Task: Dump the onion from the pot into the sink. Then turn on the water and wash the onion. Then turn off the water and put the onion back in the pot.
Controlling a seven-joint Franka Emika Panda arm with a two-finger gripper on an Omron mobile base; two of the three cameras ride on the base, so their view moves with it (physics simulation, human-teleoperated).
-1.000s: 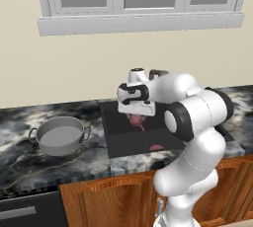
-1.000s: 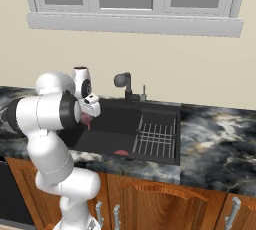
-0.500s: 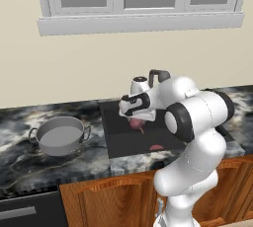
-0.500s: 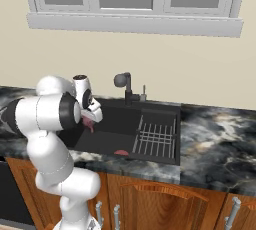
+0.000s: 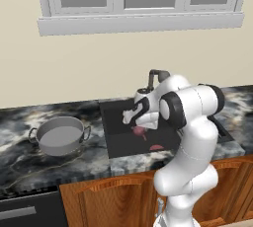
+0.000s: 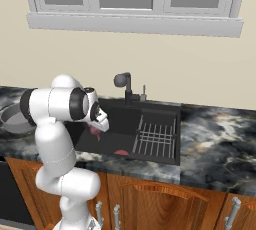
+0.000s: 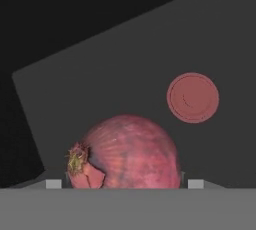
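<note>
Over the sink [image 5: 116,134], my gripper [image 5: 139,127] hangs above the black basin floor, closed on the onion [image 5: 139,131]. In the hand view the onion [image 7: 125,153] sits between my fingers, root end at nine o'clock, clear of the floor. A flat pink-red disc [image 7: 192,97] lies on the basin floor at two o'clock from it. In the left base view the pot [image 5: 60,135] stands on the counter [image 5: 29,167], at nine o'clock from the sink. In the right base view the rack [image 6: 157,136] and the tap [image 6: 125,85] show.
</note>
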